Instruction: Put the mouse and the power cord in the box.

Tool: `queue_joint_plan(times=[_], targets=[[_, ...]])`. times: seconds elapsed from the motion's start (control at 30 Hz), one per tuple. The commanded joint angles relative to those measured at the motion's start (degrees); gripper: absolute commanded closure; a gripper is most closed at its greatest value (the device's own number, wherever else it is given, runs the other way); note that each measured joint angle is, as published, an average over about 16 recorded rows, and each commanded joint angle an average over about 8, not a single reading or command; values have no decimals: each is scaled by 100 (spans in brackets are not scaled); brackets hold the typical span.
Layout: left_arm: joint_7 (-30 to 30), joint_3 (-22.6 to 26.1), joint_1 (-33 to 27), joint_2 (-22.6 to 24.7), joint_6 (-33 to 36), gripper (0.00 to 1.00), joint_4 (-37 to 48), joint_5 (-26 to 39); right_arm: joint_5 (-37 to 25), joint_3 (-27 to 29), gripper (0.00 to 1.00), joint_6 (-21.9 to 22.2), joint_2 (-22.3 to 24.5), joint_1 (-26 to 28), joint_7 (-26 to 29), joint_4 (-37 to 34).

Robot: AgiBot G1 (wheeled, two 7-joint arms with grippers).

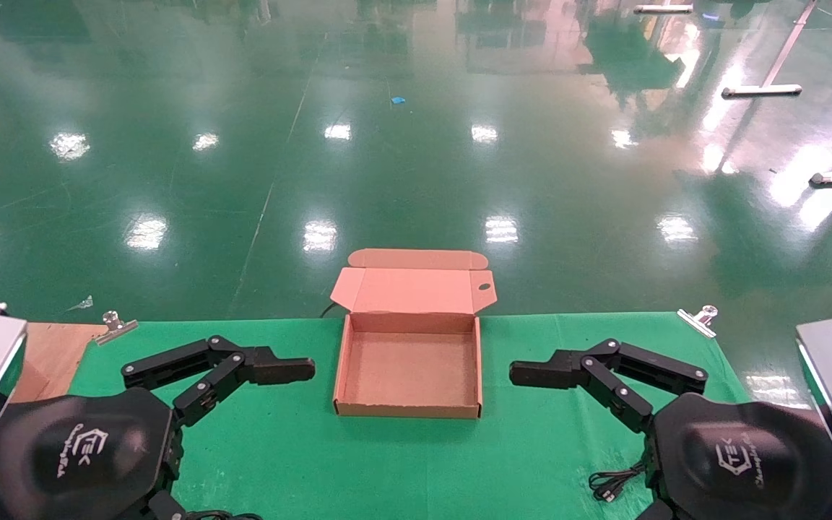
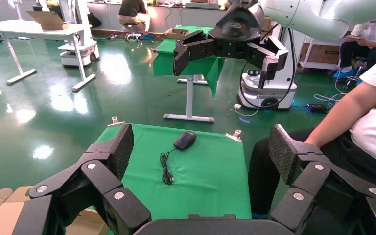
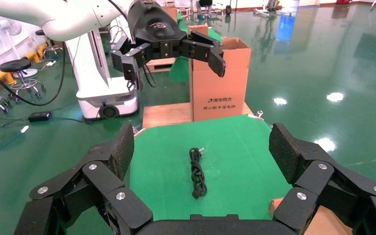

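The brown cardboard box (image 1: 407,410) lies open mid-table, lid hinged back, nothing inside. My left gripper (image 2: 203,147) hovers left of it, open and holding nothing; its far finger (image 1: 279,370) points at the box. The right gripper (image 3: 202,144) mirrors it on the right, also open, with its far finger (image 1: 542,374) aimed at the box. In the left wrist view the black mouse (image 2: 185,140) rests on the green cloth with its thin cable (image 2: 166,169) trailing. Under the right arm, only that cable (image 1: 611,485) shows in the head view. The bundled black power cord (image 3: 197,172) lies on the cloth.
Metal clips (image 1: 116,326) (image 1: 699,318) pin the green cloth (image 1: 300,448) at its far corners. A wooden board (image 1: 51,354) sits past the left edge and a tall carton (image 3: 220,78) stands on it. A seated person (image 2: 367,112) is close to the table's near edge.
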Motion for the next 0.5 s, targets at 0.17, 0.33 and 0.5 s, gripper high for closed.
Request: queue_joint_plan(times=[0.17,0.33,0.5], targets=[[0,0,0,0,0,0,0,0,0,0,0,0,0,0,0,0],[0,0,0,0,0,0,0,0,0,0,0,0,0,0,0,0],[0,0,0,0,0,0,0,0,0,0,0,0,0,0,0,0]])
